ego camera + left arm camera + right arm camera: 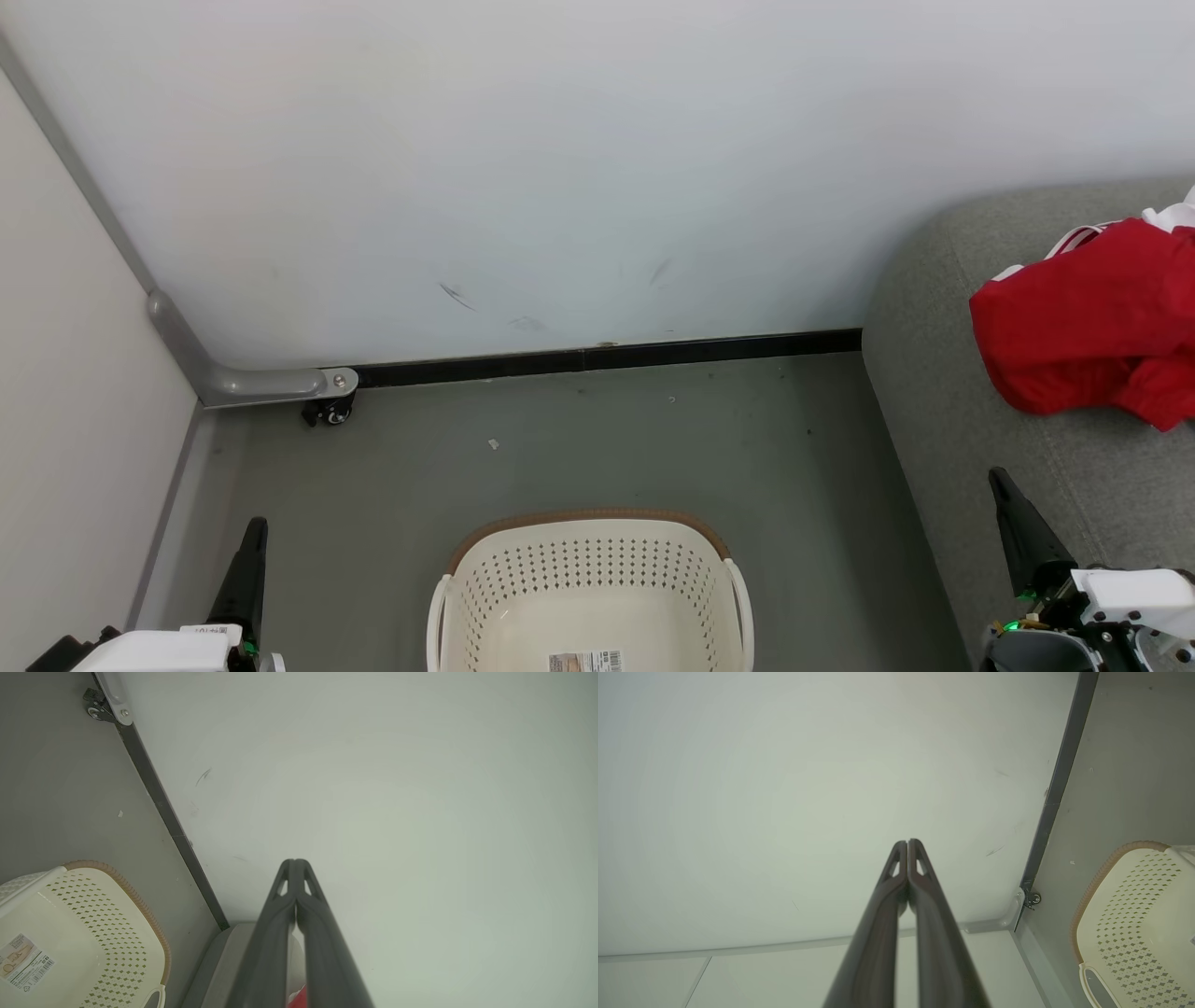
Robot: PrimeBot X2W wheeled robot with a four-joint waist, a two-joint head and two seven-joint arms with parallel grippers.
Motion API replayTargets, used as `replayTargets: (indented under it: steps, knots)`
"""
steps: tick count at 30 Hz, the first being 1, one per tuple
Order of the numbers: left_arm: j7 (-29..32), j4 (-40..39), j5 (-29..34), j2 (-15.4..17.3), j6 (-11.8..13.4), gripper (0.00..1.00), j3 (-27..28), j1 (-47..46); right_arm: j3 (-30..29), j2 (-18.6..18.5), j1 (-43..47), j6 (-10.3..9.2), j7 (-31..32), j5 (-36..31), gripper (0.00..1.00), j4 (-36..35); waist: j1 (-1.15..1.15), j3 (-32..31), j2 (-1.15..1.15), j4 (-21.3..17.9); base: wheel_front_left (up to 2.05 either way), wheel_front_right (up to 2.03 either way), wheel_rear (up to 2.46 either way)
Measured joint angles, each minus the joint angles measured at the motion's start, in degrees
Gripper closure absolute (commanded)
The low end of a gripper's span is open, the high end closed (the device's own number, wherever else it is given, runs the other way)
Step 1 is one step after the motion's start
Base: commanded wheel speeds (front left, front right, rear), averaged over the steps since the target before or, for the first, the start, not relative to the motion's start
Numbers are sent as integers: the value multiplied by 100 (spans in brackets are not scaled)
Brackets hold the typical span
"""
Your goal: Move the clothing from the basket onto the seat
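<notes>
Basically looking done: clothing is lying on the seat, basket is sitting on the floor showing a bare bottom where visible, left claw and right claw are both hanging closed, gripping nothing.

A black baseboard joins the white wall to the grey floor. A caster sits in the left corner.

Grey floor: basket standing on it. Seat: red clothing lying on top.
</notes>
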Motion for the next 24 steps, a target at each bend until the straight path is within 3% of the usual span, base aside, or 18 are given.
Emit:
replayTargets:
  steps: [24]
  knots:
    - [0, 20, 0, -2, -1, 100, 3, 0, -18, 7, 0, 0, 1, 0, 100, 10, 0, 0, 0, 0, 0, 0, 0]
